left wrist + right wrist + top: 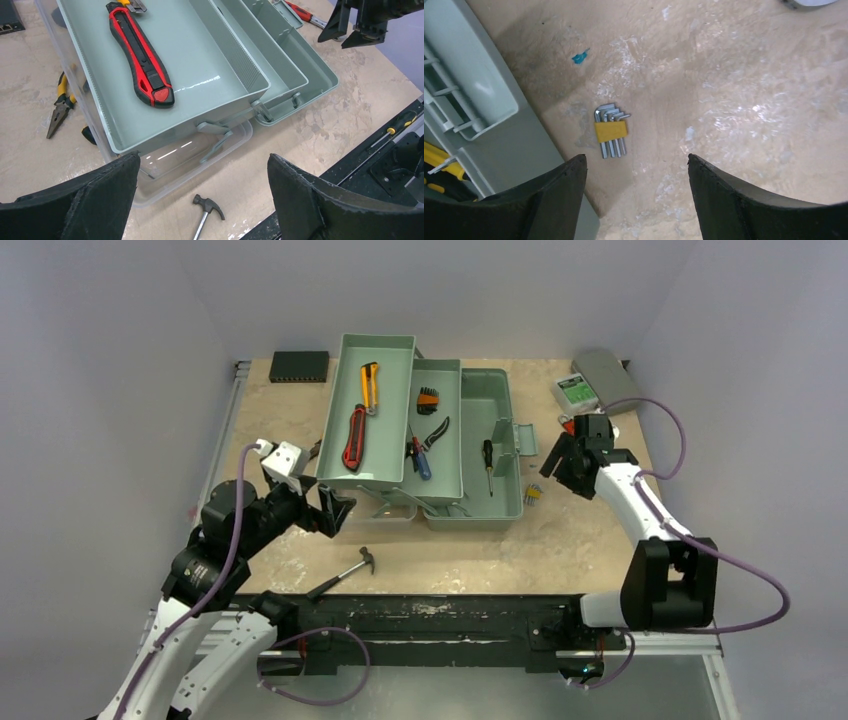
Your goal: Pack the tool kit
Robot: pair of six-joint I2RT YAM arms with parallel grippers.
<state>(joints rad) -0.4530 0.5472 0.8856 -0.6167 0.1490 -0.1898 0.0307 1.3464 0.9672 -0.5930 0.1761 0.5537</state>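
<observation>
Toolbox (478,512) sits mid-table (600,540), open, trays fanned out to the left. Red knife (355,437) and yellow knife (369,386) lie in the left tray (385,360). A blue screwdriver is in the middle tray (445,375), and a screwdriver (488,465) is in the base. Loose on the table: hex keys (610,131) just right of the box, hammer (345,572) in front of it, yellow pliers (60,105) on its left side. Left gripper (335,512) is at the box's front-left corner, jaws wide apart and holding nothing. Right gripper (560,462) is just right of the box, above the hex keys, jaws spread wide and also holding nothing. Black box (299,365) is far left, grey case (608,378) far right.
</observation>
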